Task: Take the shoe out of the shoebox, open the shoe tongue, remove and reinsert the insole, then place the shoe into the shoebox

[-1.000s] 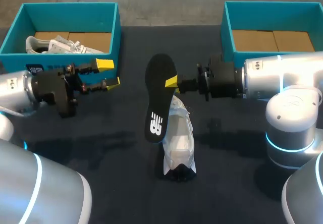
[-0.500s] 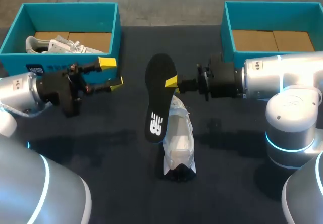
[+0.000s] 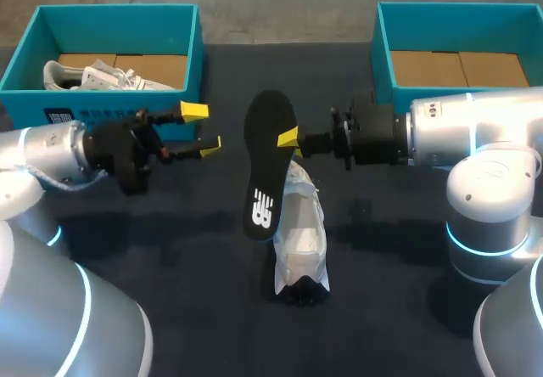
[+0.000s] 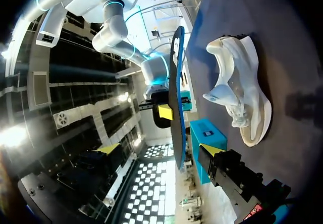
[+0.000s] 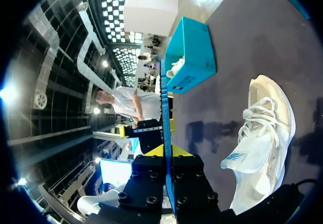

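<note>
The black insole [image 3: 265,165] is held flat above the table, with my right gripper [image 3: 289,137] shut on its edge near the far end. The white shoe [image 3: 299,237] lies on the dark table just under and beside the insole. My left gripper [image 3: 202,127] stands open to the left of the insole, a short gap away and holding nothing. In the left wrist view the insole [image 4: 176,98] is edge-on ahead of the open left gripper [image 4: 160,151], with the shoe [image 4: 239,90] beyond. The right wrist view shows the insole [image 5: 164,108] clamped in the right gripper [image 5: 165,151] and the shoe [image 5: 262,133] beside it.
A teal shoebox [image 3: 197,50] at the back left holds another white shoe [image 3: 93,75]. A second teal shoebox [image 3: 383,46] at the back right shows only its cardboard floor. My right arm's base [image 3: 492,207] stands at the right.
My left gripper has moved right, toward the insole, staying open. The right gripper, the insole and the shoe have kept their places.
</note>
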Controlling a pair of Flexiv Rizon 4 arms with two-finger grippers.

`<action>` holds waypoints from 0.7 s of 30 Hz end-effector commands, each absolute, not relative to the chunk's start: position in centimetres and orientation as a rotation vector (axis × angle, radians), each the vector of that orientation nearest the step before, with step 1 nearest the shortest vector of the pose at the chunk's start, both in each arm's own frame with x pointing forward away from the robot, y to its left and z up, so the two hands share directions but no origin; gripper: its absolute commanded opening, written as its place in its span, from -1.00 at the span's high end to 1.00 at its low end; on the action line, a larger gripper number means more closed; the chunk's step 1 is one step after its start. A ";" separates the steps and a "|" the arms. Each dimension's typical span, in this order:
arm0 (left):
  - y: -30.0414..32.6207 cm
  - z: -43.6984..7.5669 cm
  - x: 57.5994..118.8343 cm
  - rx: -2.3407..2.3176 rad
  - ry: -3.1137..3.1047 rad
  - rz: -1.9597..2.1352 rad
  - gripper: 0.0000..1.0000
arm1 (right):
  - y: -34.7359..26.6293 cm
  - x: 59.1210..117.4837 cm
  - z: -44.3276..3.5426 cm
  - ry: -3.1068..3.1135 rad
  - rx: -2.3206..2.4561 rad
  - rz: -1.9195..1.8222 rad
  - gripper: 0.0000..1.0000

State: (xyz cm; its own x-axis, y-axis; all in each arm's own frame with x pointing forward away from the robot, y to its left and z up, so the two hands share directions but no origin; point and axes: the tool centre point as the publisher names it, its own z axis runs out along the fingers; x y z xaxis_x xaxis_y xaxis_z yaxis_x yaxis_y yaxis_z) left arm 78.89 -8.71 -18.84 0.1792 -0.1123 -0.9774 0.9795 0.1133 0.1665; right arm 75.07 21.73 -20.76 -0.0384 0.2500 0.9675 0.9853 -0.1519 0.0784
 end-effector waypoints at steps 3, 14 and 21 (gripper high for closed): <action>-10.7 -20.3 80.7 1.150 1.021 -1.105 -1.00 | 22.0 75.1 -20.8 -1.358 -1.493 -1.245 1.00; -14.8 -21.3 80.2 1.169 0.992 -1.137 -0.47 | 22.0 75.1 -20.8 -1.358 -1.493 -1.245 1.00; -15.7 -21.6 79.5 1.182 1.001 -1.144 -0.36 | 22.0 75.1 -20.8 -1.358 -1.493 -1.245 1.00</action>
State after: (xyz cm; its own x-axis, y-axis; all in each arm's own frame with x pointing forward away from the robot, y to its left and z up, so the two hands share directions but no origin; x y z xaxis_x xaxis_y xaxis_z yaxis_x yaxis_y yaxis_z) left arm 79.69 -15.41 -21.59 0.1596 -0.1282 -0.9788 0.9871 0.0112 0.1595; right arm 75.07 21.73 -20.76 -0.0385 0.2500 0.9675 0.9853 -0.1518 0.0785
